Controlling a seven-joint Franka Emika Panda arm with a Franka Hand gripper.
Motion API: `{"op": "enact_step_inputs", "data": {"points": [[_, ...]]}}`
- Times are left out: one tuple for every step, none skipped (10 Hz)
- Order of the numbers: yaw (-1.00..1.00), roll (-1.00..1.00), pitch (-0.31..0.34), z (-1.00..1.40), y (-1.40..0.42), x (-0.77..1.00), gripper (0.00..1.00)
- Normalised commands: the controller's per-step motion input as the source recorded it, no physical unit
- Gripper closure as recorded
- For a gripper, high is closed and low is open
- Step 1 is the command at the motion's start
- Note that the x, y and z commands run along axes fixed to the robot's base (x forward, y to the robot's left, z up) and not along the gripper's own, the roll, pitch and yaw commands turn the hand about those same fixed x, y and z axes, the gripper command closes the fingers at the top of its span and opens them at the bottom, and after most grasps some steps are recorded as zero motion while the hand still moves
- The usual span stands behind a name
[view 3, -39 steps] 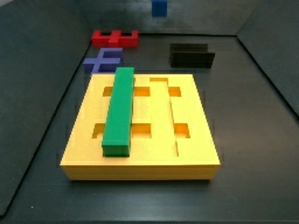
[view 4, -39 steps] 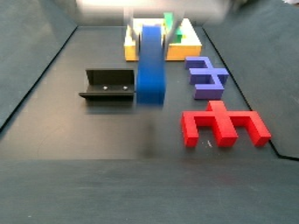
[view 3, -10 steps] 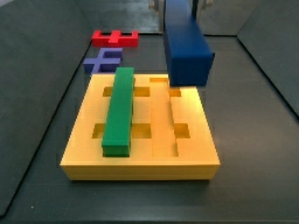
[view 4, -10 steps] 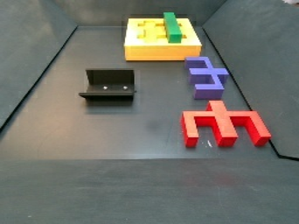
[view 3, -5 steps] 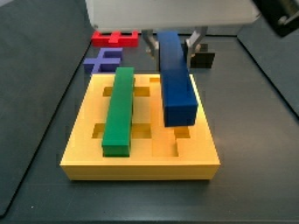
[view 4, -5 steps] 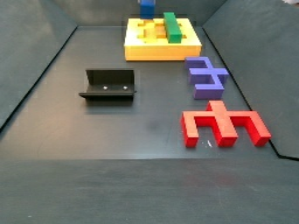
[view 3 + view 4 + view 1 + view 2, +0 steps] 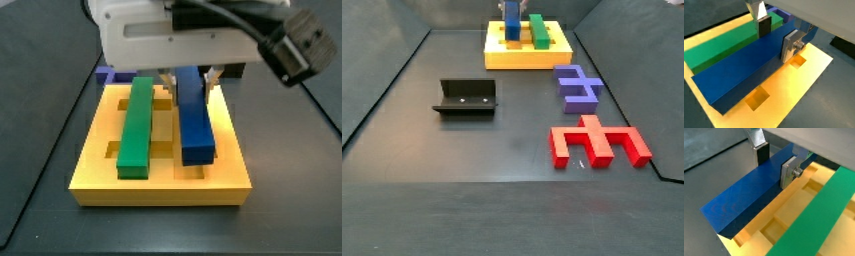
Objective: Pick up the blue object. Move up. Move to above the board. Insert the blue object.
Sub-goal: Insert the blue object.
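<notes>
Since half-second ago, gripper (image 7: 776,34) lower; jaws clamped on blue object (image 7: 194,125), nearer board (image 7: 227,178).

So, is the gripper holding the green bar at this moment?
No, in a wrist view the gripper is shut on the blue object, and the green bar lies beside it on the board.

I see a matte dark grey floor (image 7: 489,150) spreading out on every side beneath the gripper (image 7: 189,82), which hangs low at the far end in a side view. Plain dark grey walls (image 7: 40,70) rise on both sides of it. The light is soft and even.
</notes>
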Motion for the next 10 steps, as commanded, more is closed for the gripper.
{"op": "enact_step_inputs", "data": {"points": [[0.01,0.23,-0.023,-0.34,-0.02,-0.12,1.0],[0.0,0.17,-0.023,-0.33,-0.02,-0.11,1.0],[0.0,0.08,-0.01,-0.31,-0.03,0.0,1.0],[0.0,0.03,-0.014,-0.31,-0.03,0.0,1.0],[0.0,0.05,-0.004,-0.29,-0.05,0.0,1.0],[0.0,0.06,0.0,-0.24,-0.18,0.05,1.0],[0.0,0.04,-0.011,-0.29,-0.19,0.01,1.0],[0.0,0.0,-0.021,-0.31,-0.15,0.13,1.0],[-0.11,0.0,-0.016,-0.34,-0.07,0.23,1.0],[-0.17,0.01,-0.007,-0.3,0.0,0.12,1.0]]}}
